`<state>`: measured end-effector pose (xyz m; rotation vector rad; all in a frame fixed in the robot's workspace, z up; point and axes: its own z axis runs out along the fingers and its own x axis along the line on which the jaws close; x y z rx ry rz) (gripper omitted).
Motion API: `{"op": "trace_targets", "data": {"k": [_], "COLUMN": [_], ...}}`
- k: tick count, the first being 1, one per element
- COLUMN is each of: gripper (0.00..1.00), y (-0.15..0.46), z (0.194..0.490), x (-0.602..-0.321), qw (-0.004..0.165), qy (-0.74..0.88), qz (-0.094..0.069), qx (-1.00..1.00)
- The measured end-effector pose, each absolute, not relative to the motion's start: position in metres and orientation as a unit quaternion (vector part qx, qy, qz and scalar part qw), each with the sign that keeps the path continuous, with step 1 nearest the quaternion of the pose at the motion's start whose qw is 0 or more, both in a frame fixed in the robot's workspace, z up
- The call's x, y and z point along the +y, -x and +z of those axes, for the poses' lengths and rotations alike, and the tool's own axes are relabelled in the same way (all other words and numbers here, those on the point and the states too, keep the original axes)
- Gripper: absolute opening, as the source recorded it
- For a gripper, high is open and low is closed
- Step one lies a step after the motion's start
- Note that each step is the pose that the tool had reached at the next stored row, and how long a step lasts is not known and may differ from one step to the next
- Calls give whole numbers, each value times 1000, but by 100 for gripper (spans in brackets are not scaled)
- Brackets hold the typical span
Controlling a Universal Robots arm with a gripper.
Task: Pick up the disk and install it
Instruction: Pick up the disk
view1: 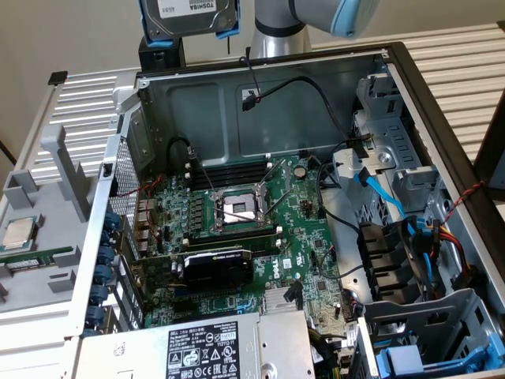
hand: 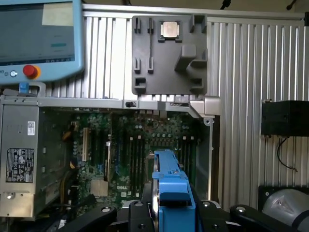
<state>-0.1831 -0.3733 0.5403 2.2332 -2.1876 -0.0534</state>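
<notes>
**Fig.** My pincer (hand: 172, 209) w/ the disk (hand: 170, 180), above the open computer case (view1: 260, 91).

**(a) Grip.** Pincer is clamped on the disk. In the wrist view a dark finger (hand: 138, 212) sits against each side of the blue frame, w/ nothing but the disk between them. The disk therefore lies in no direction from me: it is in my grasp, and mine is the only arm here.

**(b) Attitude.** Wrist view: disk seen edge-on, thin side toward the lens, blue frame running away from my wrist out over the circuit board (hand: 145, 140). I judge its long axis to lie approx. along my reach, not across it. Ext. view: the disk (view1: 188, 17) hangs high at the picture's upper edge, white label facing the camera. It is over the case's far wall and clear of it. Its upper part is cut off, so the axis can't be read there.

**(c) Key relation.** The drive cage (view1: 465, 312), w/ a blue plastic piece (view1: 410, 362) in it, sits in the case's near corner at the ext. view's right. The disk is toward the ext. view's left, at the far wall. The two are well apart, w/ the board and a blue cable (view1: 379, 189) between them. The disk is in no bay: carried, not yet installed.

**(d) Other items.** A grey tray (hand: 169, 67) lies outside the case w/ a square chip (hand: 170, 30) on it. The power box (view1: 229, 347) sits at the case's near edge in the ext. view.
</notes>
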Motion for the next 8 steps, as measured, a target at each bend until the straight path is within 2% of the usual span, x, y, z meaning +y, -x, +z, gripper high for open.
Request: {"op": "trace_targets", "data": {"k": [8], "gripper": [37], "y": [172], "z": [542], "x": [-395], "qw": [8], "qy": [-714], "qz": [-18], "qx": [-700]}}
